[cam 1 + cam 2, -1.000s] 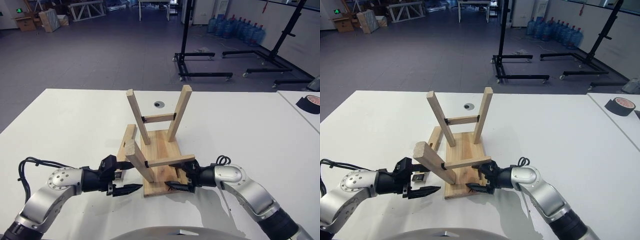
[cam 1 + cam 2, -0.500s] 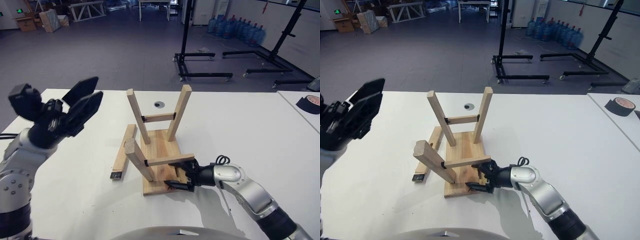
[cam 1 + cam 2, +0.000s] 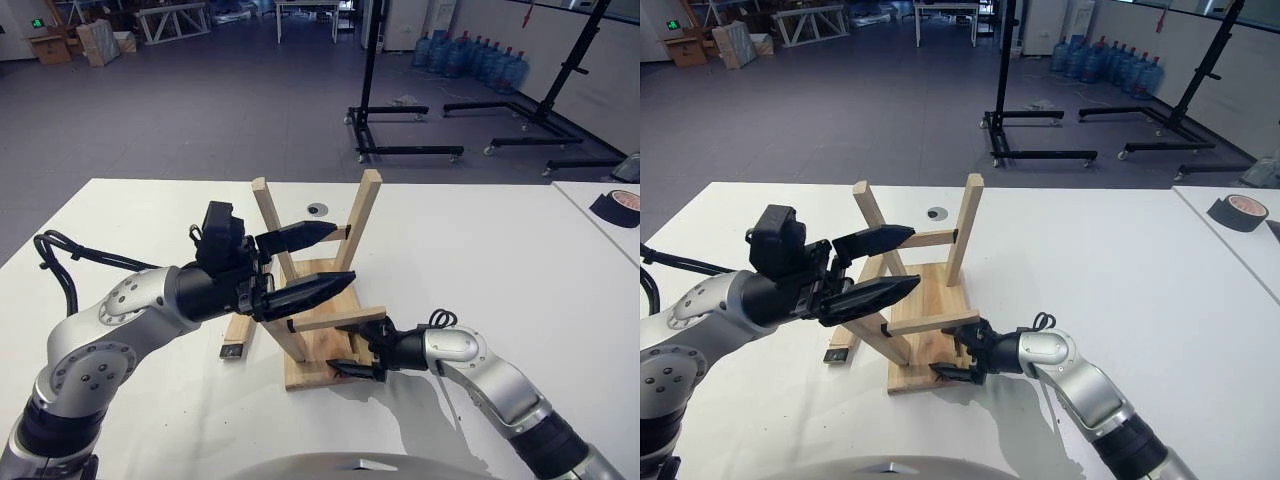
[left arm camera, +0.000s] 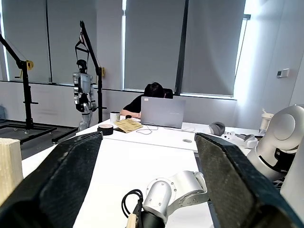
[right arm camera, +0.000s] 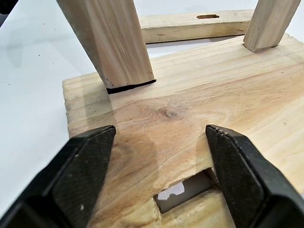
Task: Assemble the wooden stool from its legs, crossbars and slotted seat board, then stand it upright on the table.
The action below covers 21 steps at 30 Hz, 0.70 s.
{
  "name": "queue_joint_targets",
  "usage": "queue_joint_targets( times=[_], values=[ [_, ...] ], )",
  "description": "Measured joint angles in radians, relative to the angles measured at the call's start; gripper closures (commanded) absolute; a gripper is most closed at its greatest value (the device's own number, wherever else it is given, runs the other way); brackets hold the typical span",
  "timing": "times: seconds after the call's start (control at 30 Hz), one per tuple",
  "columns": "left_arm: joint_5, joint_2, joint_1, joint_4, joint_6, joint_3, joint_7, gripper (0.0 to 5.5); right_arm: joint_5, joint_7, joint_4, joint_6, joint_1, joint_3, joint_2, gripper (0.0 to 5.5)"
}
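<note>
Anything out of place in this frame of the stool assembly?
One pale wooden leg lies flat on the white table beside the slotted wooden seat board, whose corner slot at the right claw sits empty.

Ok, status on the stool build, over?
Left tool open, raised by the standing legs. Right tool open over pale wooden seat board's empty slot. Fourth wooden leg loose on table, left of board.
</note>
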<state>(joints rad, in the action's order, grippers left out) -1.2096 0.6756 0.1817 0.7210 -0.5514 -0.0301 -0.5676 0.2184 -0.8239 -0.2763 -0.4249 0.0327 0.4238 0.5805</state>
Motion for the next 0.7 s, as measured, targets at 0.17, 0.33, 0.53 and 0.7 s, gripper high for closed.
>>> queue_joint_targets(
  times=[0.17, 0.33, 0.53, 0.7],
  values=[
    [0.039, -0.039, 0.003, -0.023, 0.026, 0.002, 0.019, 1.95, -0.001, 0.012, 0.000, 0.000, -0.003, 0.002, -0.007, 2.01],
    [-0.019, -0.078, 0.011, -0.072, 0.040, 0.128, 0.097, 1.95, -0.001, 0.015, -0.003, 0.002, -0.005, 0.005, -0.012, 2.01],
    [-0.161, -0.086, 0.057, -0.118, 0.085, 0.316, 0.170, 1.95, -0.001, 0.029, -0.005, 0.002, -0.015, 0.004, -0.015, 2.01],
    [0.142, -0.147, -0.008, -0.277, 0.002, 0.182, 0.449, 1.95, -0.001, 0.033, -0.008, 0.010, -0.023, 0.000, -0.021, 2.01]
  ],
)
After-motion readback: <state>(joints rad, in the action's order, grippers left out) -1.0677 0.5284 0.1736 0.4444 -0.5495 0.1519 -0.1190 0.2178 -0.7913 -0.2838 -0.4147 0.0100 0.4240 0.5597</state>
